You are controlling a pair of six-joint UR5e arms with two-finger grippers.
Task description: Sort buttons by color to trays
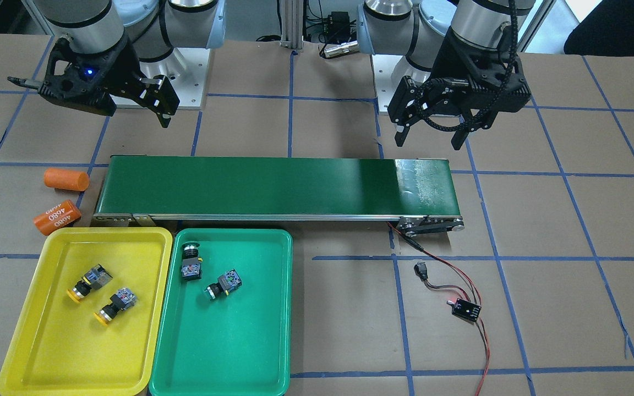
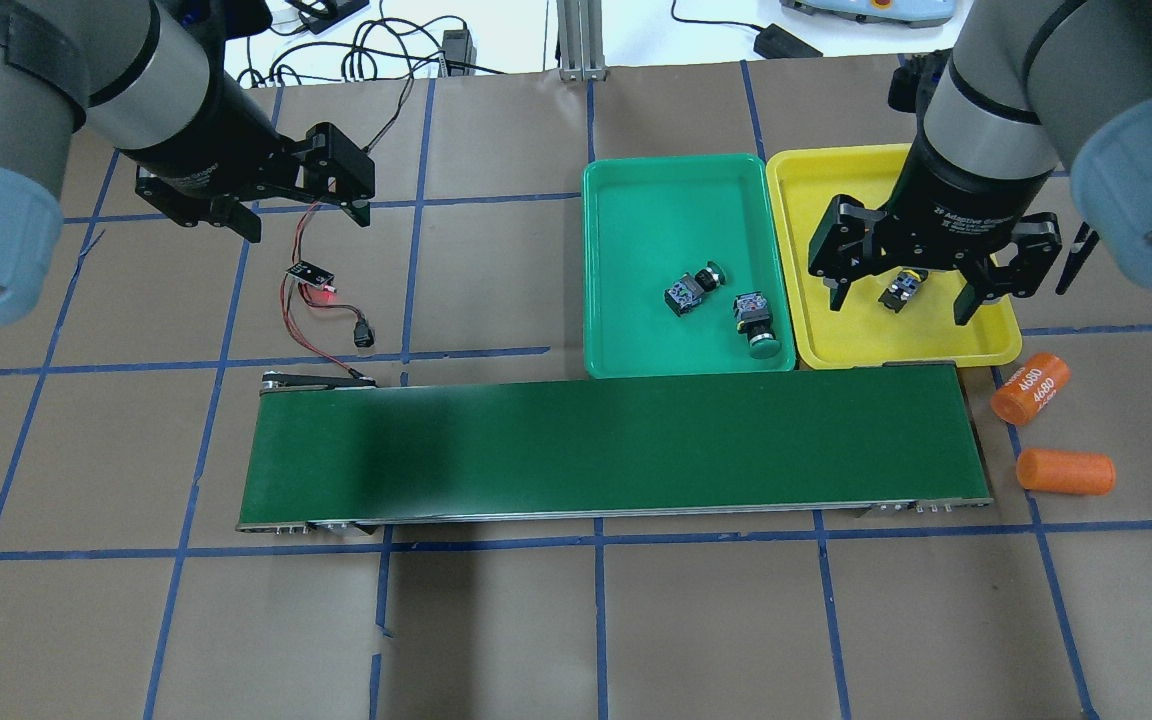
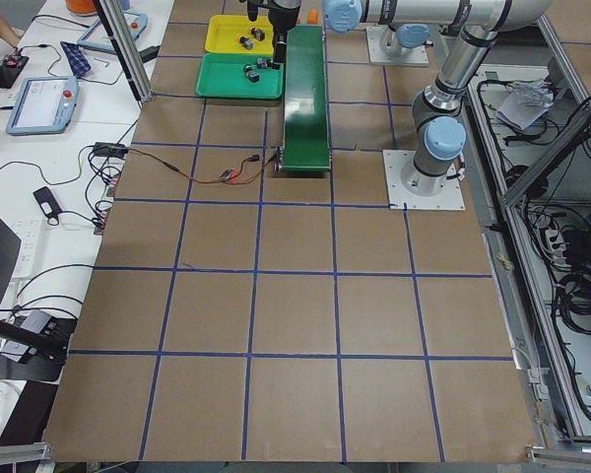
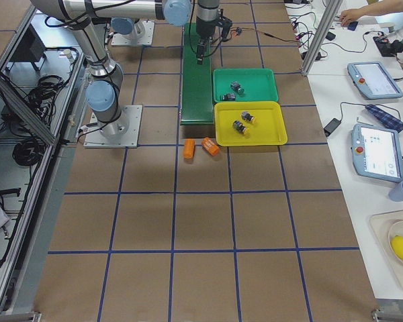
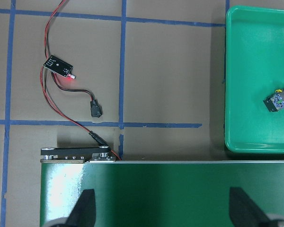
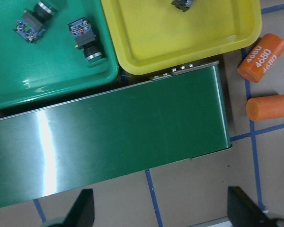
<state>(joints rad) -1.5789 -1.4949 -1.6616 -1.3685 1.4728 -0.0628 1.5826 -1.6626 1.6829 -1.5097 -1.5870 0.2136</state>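
lying beside the conveyor belt (image 1: 273,184), 2 orange cylinders (image 1: 66,180) neighbour the yellow tray (image 1: 47,352).

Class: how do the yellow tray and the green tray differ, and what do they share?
The yellow tray holds two yellow-capped buttons, the green tray two green-capped buttons. The yellow tray lies next to the orange cylinders, the green tray farther away. Both are shallow, round-cornered rectangles beside the conveyor belt.
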